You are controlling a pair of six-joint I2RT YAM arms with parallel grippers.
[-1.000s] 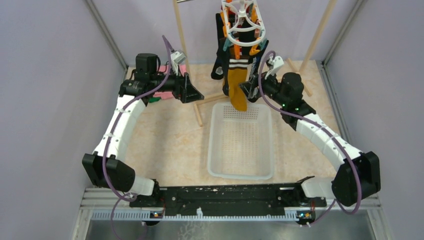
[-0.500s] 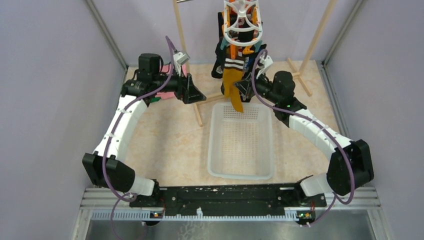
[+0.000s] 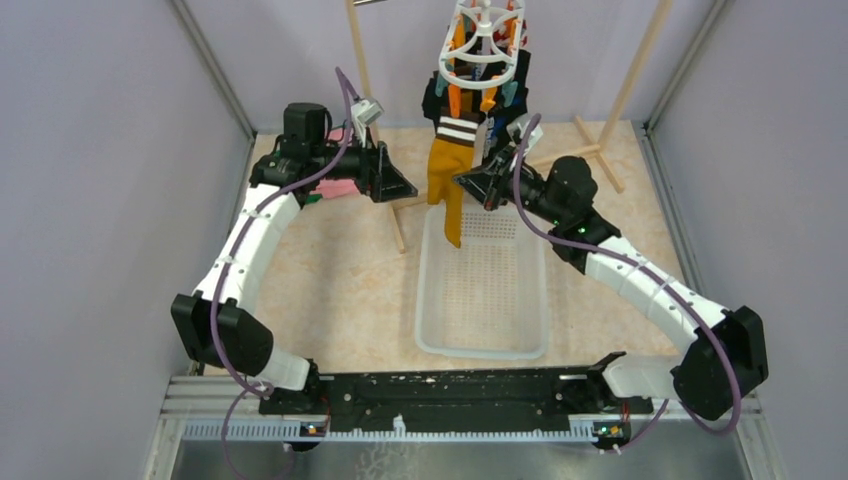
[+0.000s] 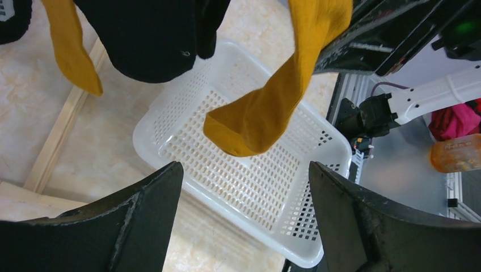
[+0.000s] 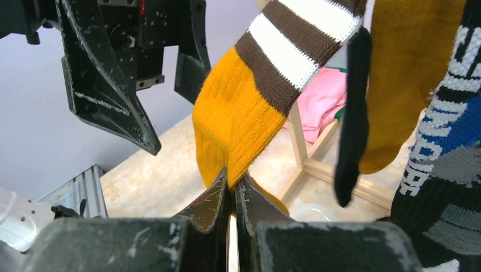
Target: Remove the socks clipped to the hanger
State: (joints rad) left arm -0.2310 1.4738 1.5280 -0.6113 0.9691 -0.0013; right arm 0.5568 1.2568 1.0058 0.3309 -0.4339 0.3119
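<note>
The white ring hanger [image 3: 482, 45] hangs at the top centre with orange and teal pegs holding several socks. A mustard sock [image 3: 447, 190] with brown and white stripes hangs from it, stretched down over the basket. My right gripper [image 3: 464, 182] is shut on this sock [image 5: 244, 113], pinching its mustard part between the fingertips [image 5: 232, 180]. My left gripper [image 3: 408, 186] stands open just left of the sock, holding nothing. In its wrist view, the left gripper [image 4: 245, 170] is open below the sock's toe [image 4: 266, 113]. A black sock [image 4: 147, 39] and another mustard sock [image 4: 71, 51] hang nearby.
A white mesh basket [image 3: 482, 290] sits under the socks. The wooden rack's posts [image 3: 362, 70] and floor bar [image 3: 395, 225] stand around the hanger. Pink and green cloths [image 3: 338, 186] lie behind the left arm. Grey walls close in both sides.
My right gripper went from open to shut on the striped mustard sock and moved left. The sock now slants left and the hanger has swung. The left gripper crept closer.
</note>
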